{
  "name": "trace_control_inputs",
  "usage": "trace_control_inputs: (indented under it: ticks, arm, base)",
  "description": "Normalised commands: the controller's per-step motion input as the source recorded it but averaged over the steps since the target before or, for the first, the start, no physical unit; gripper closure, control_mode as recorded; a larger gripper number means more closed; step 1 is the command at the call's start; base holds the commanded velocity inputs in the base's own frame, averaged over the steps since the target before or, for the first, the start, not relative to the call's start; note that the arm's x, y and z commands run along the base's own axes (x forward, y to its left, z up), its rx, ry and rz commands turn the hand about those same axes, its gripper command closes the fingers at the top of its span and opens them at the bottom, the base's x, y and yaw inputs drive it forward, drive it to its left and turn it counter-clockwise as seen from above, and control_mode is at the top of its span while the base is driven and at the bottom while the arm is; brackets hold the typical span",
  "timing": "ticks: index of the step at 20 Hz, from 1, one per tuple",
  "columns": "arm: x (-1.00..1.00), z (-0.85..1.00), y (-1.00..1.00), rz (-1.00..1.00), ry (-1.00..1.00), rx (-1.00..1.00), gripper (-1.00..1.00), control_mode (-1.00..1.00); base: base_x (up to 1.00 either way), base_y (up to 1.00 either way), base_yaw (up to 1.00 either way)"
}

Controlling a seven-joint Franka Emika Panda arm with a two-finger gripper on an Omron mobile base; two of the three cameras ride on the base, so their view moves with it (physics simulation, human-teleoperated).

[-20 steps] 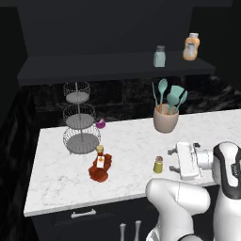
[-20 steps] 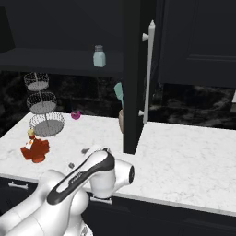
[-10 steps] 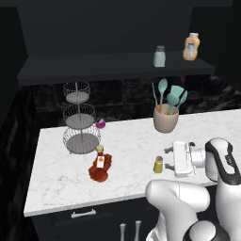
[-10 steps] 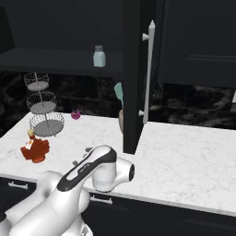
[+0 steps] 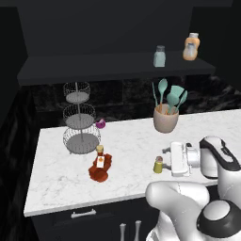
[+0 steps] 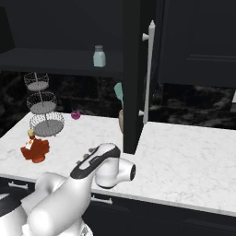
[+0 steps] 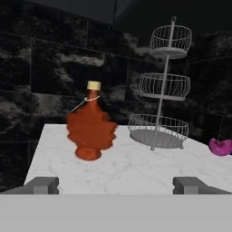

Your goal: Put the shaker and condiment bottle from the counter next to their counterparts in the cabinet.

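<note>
**A:** Where does the arm sit for you?

**B:** In your left base view the arm folds in from 4 o'clock, the hand lying low and level over the counter [image 5: 127,141], pointing toward 9 o'clock. The gripper [image 5: 165,160] has its jaws spread wide with nothing between them. In your hand view the two fingertips [image 7: 41,185] stand far apart at 6 o'clock, bare marble between them.

**A:** And the task's things?

**B:** The shaker [image 5: 158,164] stands upright just beside the gripper's tips. The condiment bottle [image 5: 100,167] stands well off at 9 o'clock from it, close to the three-tier wire basket stand [image 5: 80,120]. In your hand view that bottle [image 7: 90,127] sits at 10 o'clock of centre, upright. On the cabinet [image 5: 113,66] ledge, the pale shaker [image 5: 159,56] and orange bottle [image 5: 190,47] stand near each other.

**A:** Anything you can't make out?

**B:** In your right base view the open cabinet door [image 6: 133,73] hides most of the utensil crock [image 5: 165,119], and the forearm covers the gripper. The small purple thing [image 7: 220,147] is cut by the frame edge; you can't tell what it is.
</note>
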Motion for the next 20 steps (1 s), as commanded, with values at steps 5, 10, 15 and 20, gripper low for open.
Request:
trace_control_inputs:
  ticks: [5,10,15,20]
  arm:
    - [0.19,-0.25,0.00,0.00,0.00,0.00,-1.00,-1.00]
    - [0.14,-0.29,0.00,0.00,0.00,0.00,-1.00,-1.00]
    - [0.19,-0.22,0.00,0.00,0.00,0.00,-1.00,-1.00]
    - [0.23,-0.12,0.00,0.00,0.00,0.00,-1.00,-1.00]
  base:
    - [0.00,0.00,0.00]
    - [0.00,0.00,0.00]
    - [0.00,0.00,0.00]
    - [0.00,0.00,0.00]
